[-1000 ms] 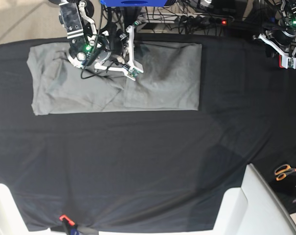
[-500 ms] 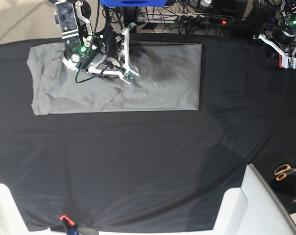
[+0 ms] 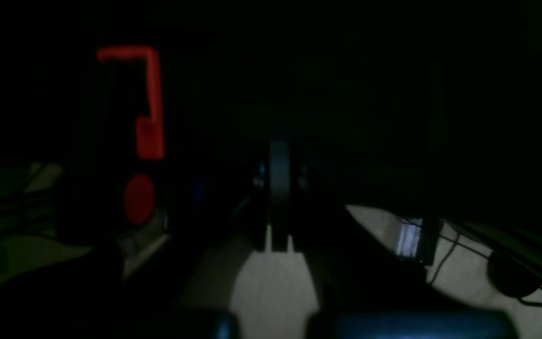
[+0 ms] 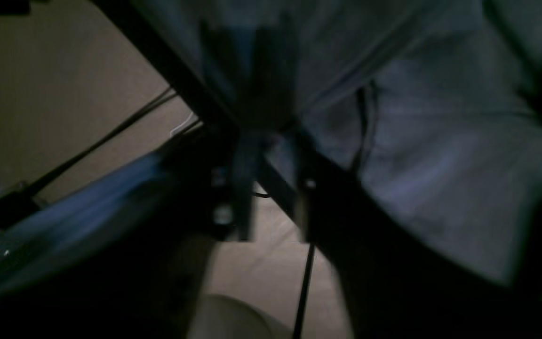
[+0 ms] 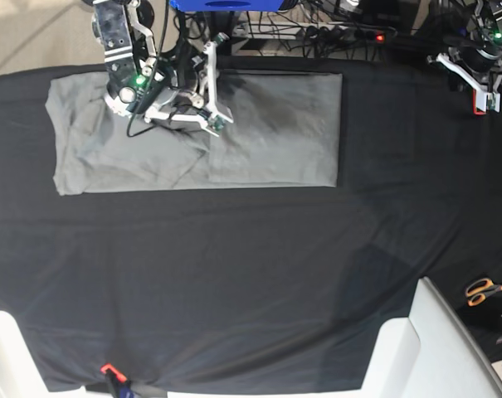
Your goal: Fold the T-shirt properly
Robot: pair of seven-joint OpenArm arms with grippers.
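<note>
Only base shows T-shirt [image 5: 267, 133] whole; wrist cams dark.

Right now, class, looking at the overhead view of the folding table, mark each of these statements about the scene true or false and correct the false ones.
1. The T-shirt lies as a long rectangle near the far edge of the black cloth. True.
2. The right gripper is above the T-shirt. True.
3. The left gripper is also over the T-shirt. False: it sits at the far corner of the table, well apart from the shirt.
4. The scissors lie on top of the T-shirt. False: they lie off the cloth, at the side of the table.
5. The T-shirt is bright red. False: it is light grey.
</note>
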